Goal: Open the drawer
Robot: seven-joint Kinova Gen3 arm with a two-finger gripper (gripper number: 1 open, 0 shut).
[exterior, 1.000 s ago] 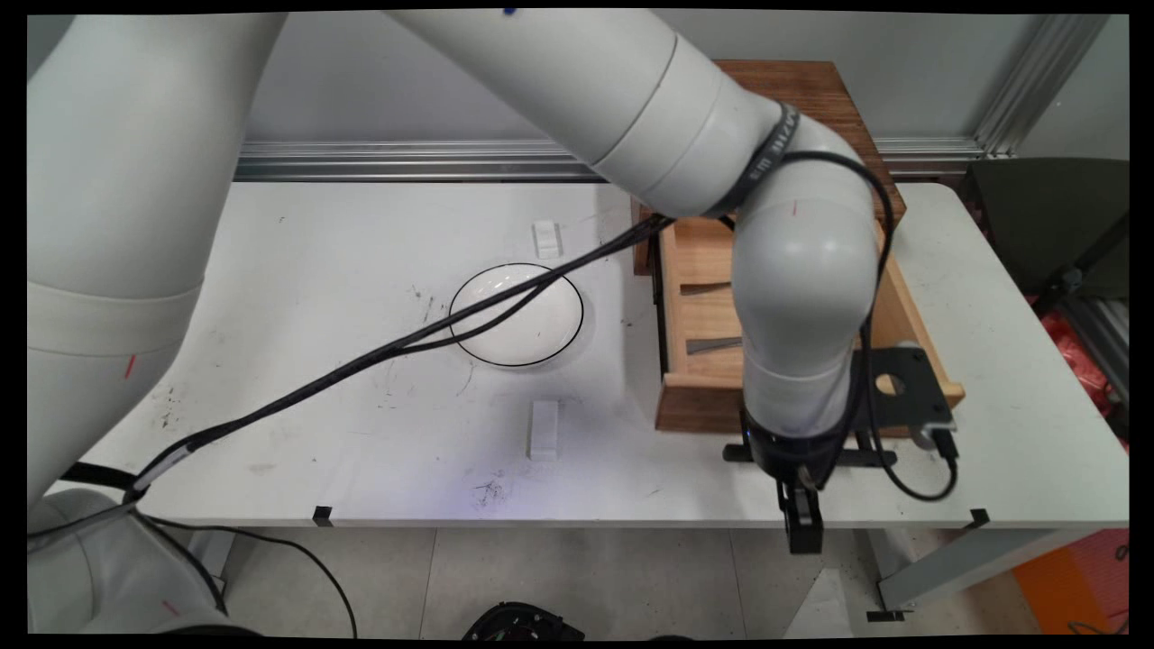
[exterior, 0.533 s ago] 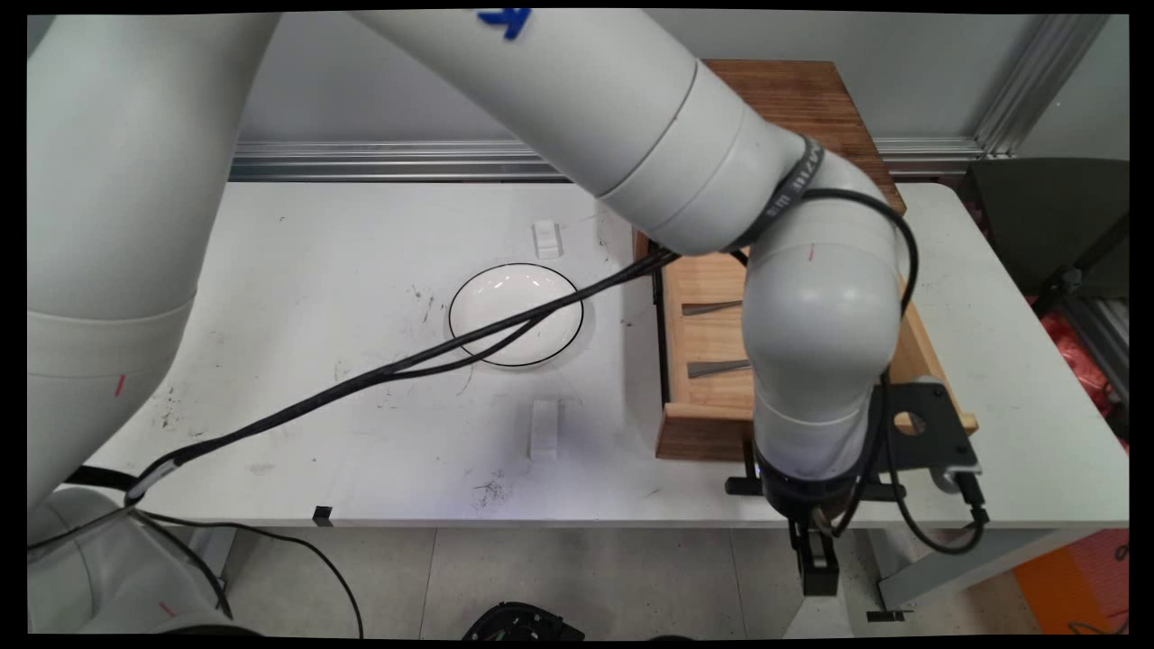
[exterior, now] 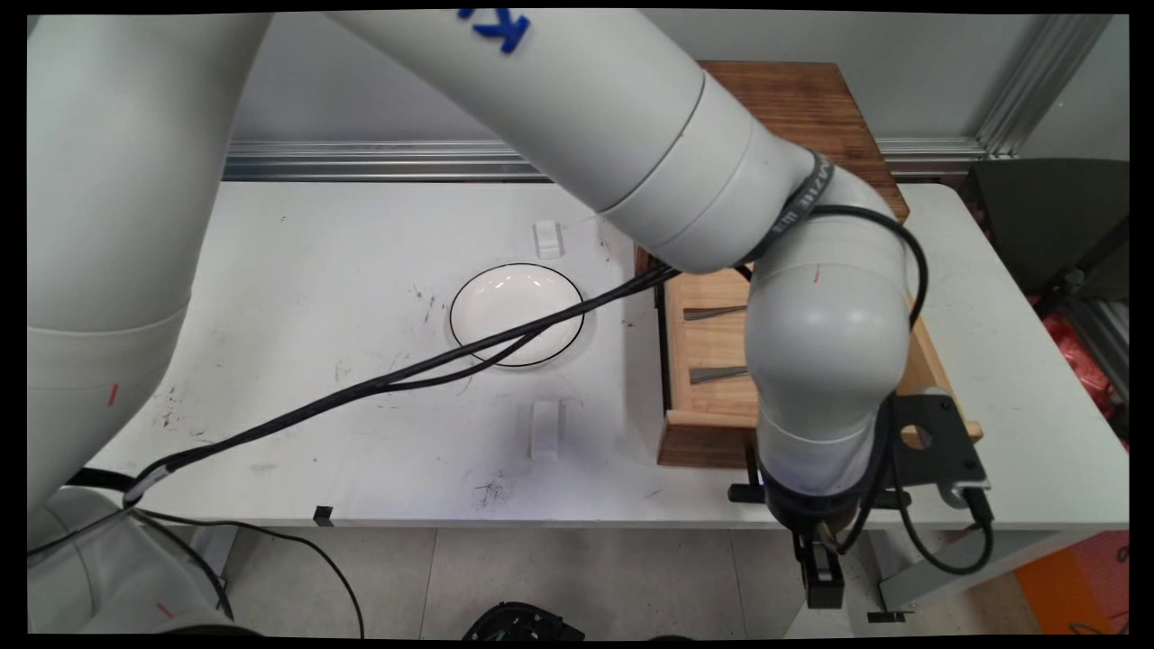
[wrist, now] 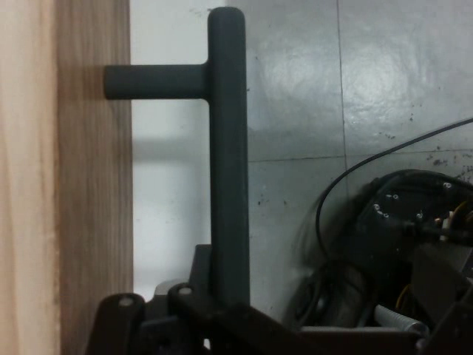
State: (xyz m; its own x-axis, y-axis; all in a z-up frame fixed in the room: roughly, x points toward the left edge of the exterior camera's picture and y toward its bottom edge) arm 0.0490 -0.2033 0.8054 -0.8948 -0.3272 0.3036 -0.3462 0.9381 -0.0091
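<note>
My gripper hangs at the table's near right edge, shut on the black bar handle of a wooden drawer. The drawer stands pulled out of a brown wooden cabinet toward the near side. Two slim dark wedge-shaped pieces lie on the drawer's floor; my forearm hides its right part. In the hand view the handle runs up from the gripper, its post joining the drawer's front on the left, with the floor beyond.
A white plate with a black rim sits mid-table, with my black cables draped across it. Two small white blocks lie behind and in front of it. The table's near edge runs just under the handle.
My gripper has moved toward the near edge with the handle, and the drawer has slid further out of the cabinet. The plate and blocks have stayed put.
</note>
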